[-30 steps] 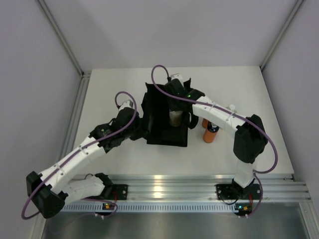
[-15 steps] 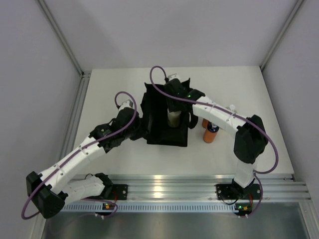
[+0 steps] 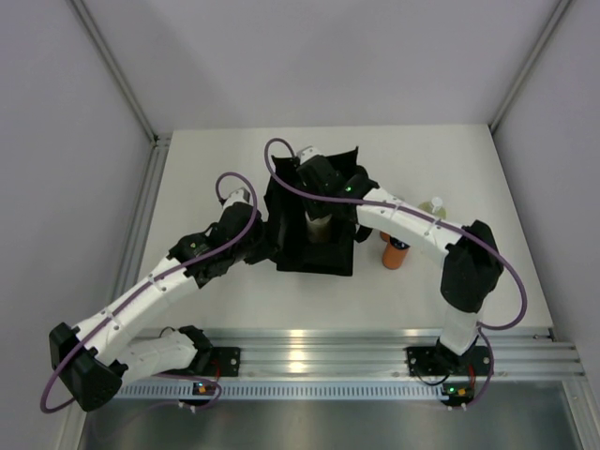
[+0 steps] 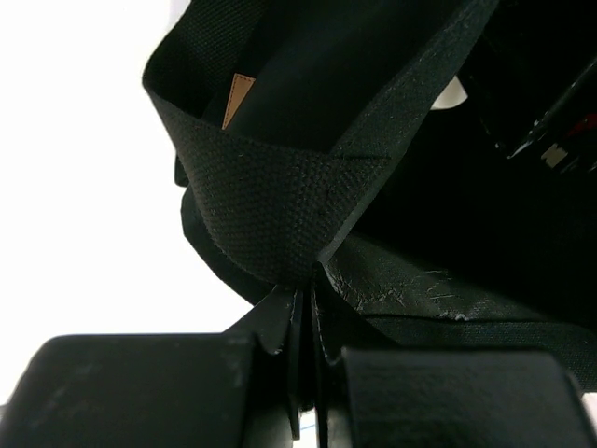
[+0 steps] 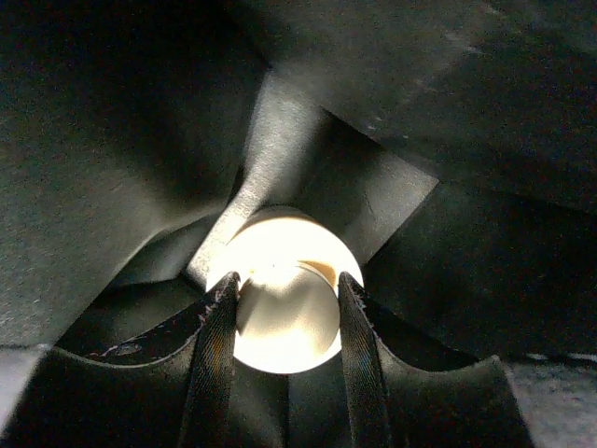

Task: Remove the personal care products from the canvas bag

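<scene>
A boxy black canvas bag (image 3: 314, 258) stands open near the middle of the white desk (image 3: 216, 169), its mouth facing up and a strap handle flopped toward 3 o'clock. The left pincer (image 4: 303, 313) meets the bag at about the 8 o'clock point of its rim. In the left wrist view its jaws are pressed tight together on a folded corner of the coarse black fabric, with no gap between them. A small tan label (image 4: 238, 98) shows on the cloth just beyond that fold. The right arm reaches across from 4 o'clock and dips into the bag's mouth from above. The right pincer (image 5: 287, 285) is down between the dark walls, set narrow around a beige cylindrical bottle (image 5: 280, 243). Its two ribbed black fingers (image 5: 216, 345) touch the bottle's sides at 9 and 3 o'clock in the right wrist view. The bottle's round pale end faces the camera, and the bottle sits inside the bag, close to the 6 o'clock wall as seen from above. Whether its base rests on the bag floor cannot be told. Outside the bag, an orange bottle with a dark cap (image 3: 396, 251) stands upright on the desk at roughly 4 o'clock of the bag, just beside its wall and partly under the right arm. A rounded yellow-green bottle with a white top (image 3: 433, 205) stands farther out at 3 o'clock, apart from the orange one.
</scene>
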